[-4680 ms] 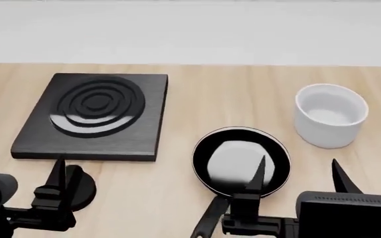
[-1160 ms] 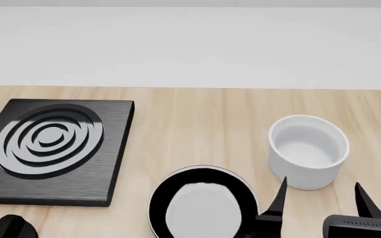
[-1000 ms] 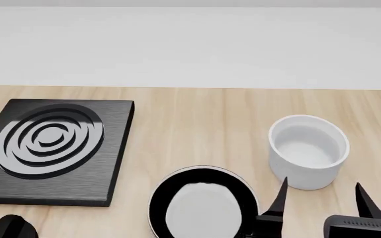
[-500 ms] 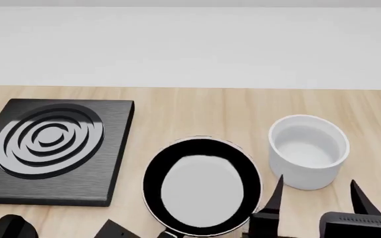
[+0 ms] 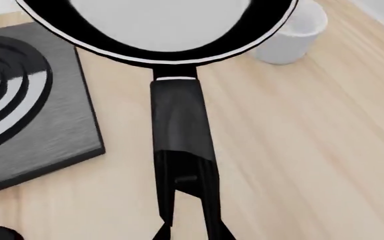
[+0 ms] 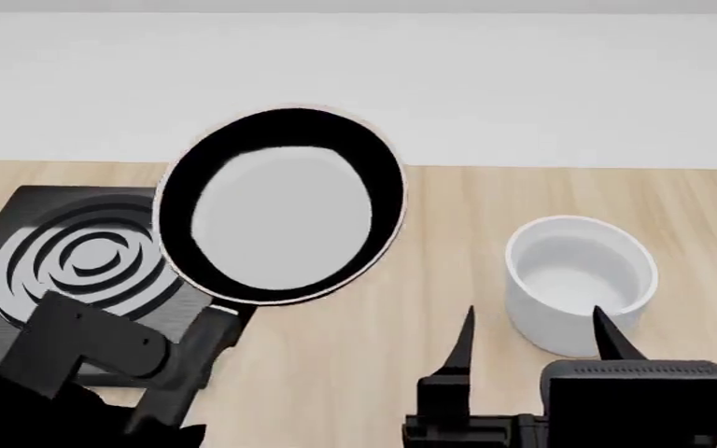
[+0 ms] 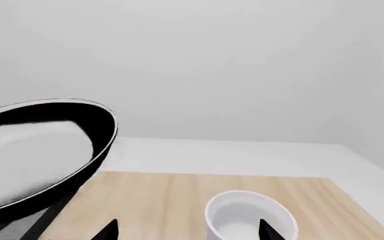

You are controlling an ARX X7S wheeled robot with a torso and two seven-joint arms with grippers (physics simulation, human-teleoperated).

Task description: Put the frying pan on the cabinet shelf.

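Black pan is off the table, held up in the air by your left gripper. Jaws are clamped on the handle near its end, per left wrist view. Pan tilts w/ its pale grey interior facing the head cam; thin pale rim shows all round. In head view it hangs over the right part of the plate and overlaps the white wall behind. No contact w/ plate or cup visible.

Right gripper sits low at bottom of head view, just in front of the cup. Fingers spread wide, nothing between them. Right wrist view confirms: two finger tips apart, cup between and beyond them, pan up at the side.

Plate: square, black, concentric rings, flat on the wood, left side of table. Cup: white, cylindrical, upright, right side, well apart from plate.

Cabinet shelf: not seen in any view. Left arm body blocks part of the plate's near edge.
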